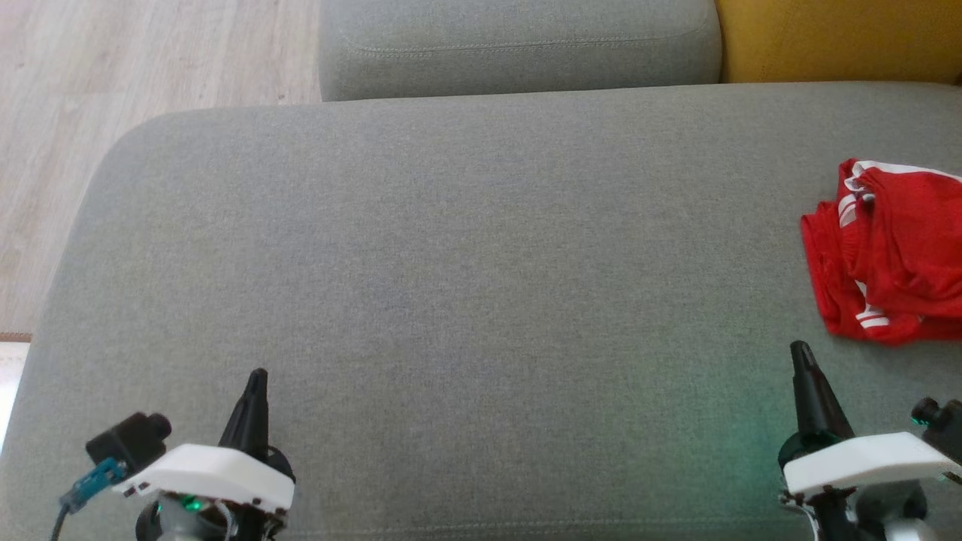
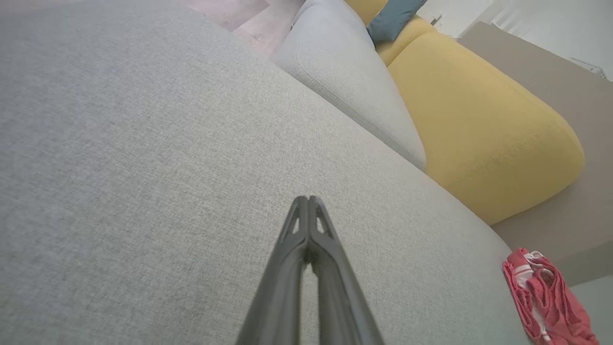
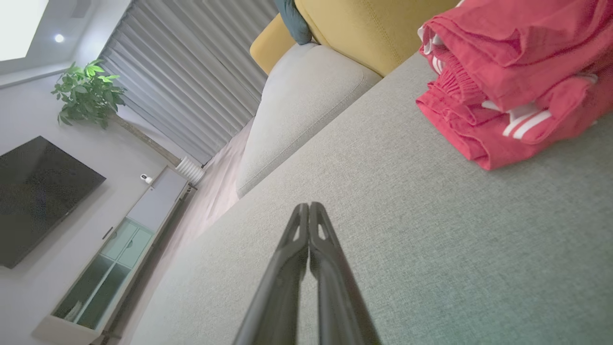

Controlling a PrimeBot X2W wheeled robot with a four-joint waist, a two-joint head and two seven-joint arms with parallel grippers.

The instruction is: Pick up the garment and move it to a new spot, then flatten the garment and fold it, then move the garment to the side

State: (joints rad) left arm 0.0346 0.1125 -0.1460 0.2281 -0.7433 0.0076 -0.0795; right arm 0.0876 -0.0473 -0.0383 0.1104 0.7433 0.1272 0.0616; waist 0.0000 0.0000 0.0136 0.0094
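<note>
Red garment [image 1: 894, 252] folded, on grey cushion [image 1: 451, 263]

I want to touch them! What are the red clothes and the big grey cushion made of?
The red garment looks like thin, soft sports cloth, maybe synthetic: it crumples in loose folds, matte, with white stripes. The grey cushion looks like woven upholstery fabric, matte, with a fine speckled weave.

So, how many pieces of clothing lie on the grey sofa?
1: a red garment at the right edge of the seat, ahead of the right gripper. More may hide off-frame.
</note>
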